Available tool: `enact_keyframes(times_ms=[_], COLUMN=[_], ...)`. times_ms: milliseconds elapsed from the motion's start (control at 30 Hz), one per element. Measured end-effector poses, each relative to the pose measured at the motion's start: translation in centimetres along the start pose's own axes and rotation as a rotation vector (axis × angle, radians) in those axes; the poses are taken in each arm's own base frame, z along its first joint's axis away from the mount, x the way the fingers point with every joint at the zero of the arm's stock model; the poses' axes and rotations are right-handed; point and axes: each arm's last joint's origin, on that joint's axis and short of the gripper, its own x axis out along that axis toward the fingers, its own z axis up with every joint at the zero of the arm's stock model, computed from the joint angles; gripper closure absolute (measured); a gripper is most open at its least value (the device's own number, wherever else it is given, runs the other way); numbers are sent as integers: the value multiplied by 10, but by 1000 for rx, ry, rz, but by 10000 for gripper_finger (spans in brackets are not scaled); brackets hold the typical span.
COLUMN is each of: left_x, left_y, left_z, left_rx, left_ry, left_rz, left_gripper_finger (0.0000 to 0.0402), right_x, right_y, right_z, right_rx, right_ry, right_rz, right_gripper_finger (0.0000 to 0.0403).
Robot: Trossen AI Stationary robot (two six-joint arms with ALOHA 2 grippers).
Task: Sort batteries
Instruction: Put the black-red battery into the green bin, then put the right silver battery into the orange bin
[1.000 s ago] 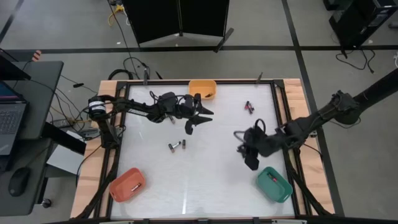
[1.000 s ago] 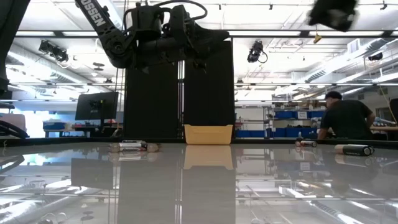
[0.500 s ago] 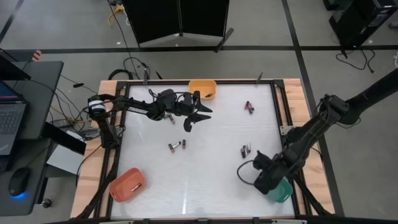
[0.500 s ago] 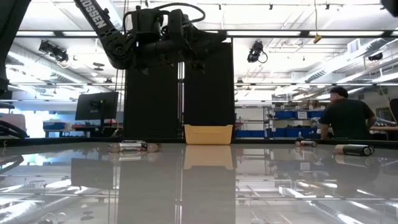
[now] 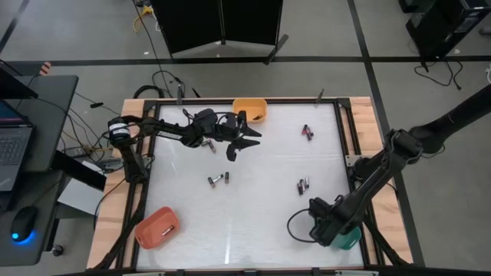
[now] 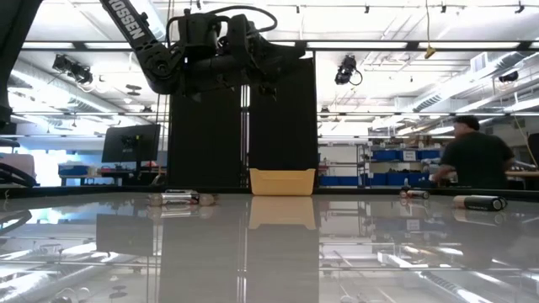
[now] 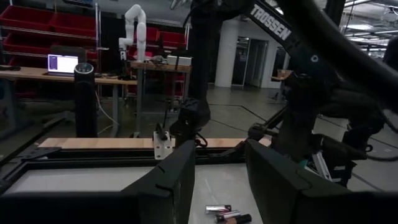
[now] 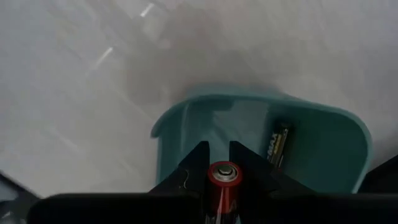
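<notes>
- A red battery [image 8: 222, 182] is gripped in the right gripper [image 8: 218, 167], held above the teal bin [image 8: 323, 134] at the table's near right; a dark battery [image 8: 278, 144] lies inside.
- The left gripper [image 5: 239, 146], fingers parted and empty, is raised at far centre beside the orange bin [image 5: 249, 109].
- Other batteries [image 5: 218, 180] lie mid-table.

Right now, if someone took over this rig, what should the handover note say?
Right tool: shut on a red-tipped battery, poised over the teal bin at the table's near right corner; release not yet done.
Left tool: open, empty, raised near the orange bin at the far edge.
Done: one dark battery lies in the teal bin; the red bin, near left, seems to hold something small.
Left: loose cells mid-table, a group to the right, another far right, and two by the left arm.
</notes>
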Motion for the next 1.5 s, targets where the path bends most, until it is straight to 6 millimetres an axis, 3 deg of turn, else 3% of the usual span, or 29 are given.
enact_keyframes(times_ms=[233,767,1200,1500], left_x=[0,0,0,0], left_y=[0,0,0,0], left_z=[0,0,0,1], left_rx=[0,0,0,4], left_ry=[0,0,-1,-8], left_rz=[0,1,6,5], left_gripper_finger=[254,254,254,254], right_x=[14,42,42,28], right_y=[4,-10,-10,-4], right_z=[0,-15,-15,-17], right_rx=[-5,12,19,0], right_ry=[8,8,14,32], right_rz=[-54,-55,-59,-73], right_gripper_finger=[342,342,308,280])
